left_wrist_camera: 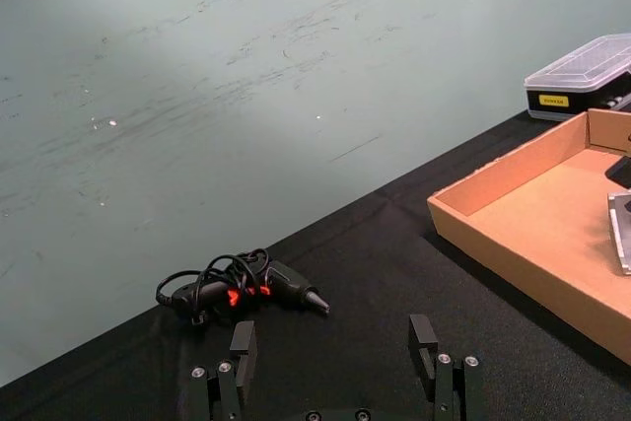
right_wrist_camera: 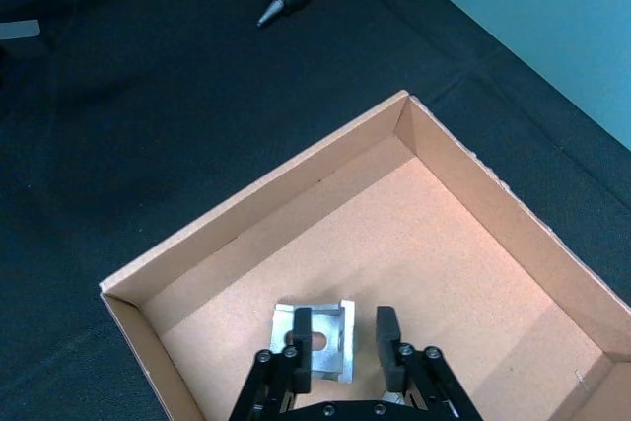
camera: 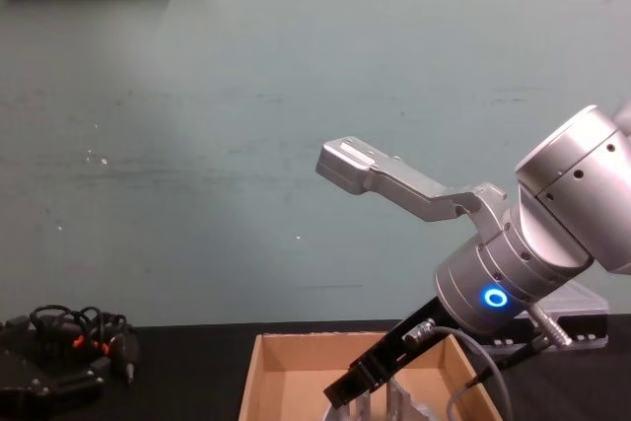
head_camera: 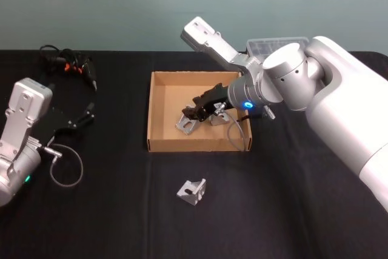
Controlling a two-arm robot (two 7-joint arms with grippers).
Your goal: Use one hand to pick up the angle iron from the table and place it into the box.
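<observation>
Angle iron (right_wrist_camera: 333,337) in box (right_wrist_camera: 276,209), part hidden by spread right gripper (right_wrist_camera: 344,318), left gripper (left_wrist_camera: 333,328) spread

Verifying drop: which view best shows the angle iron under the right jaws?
Right wrist view: the angle iron lies on the box floor below the right gripper. Head view partly hides it; left wrist clips its edge.

The black worktop (head_camera: 109,222) carries the cardboard box (head_camera: 194,144), a loose angle iron (head_camera: 192,191) before it, and a corded tool (head_camera: 71,68) far left
</observation>
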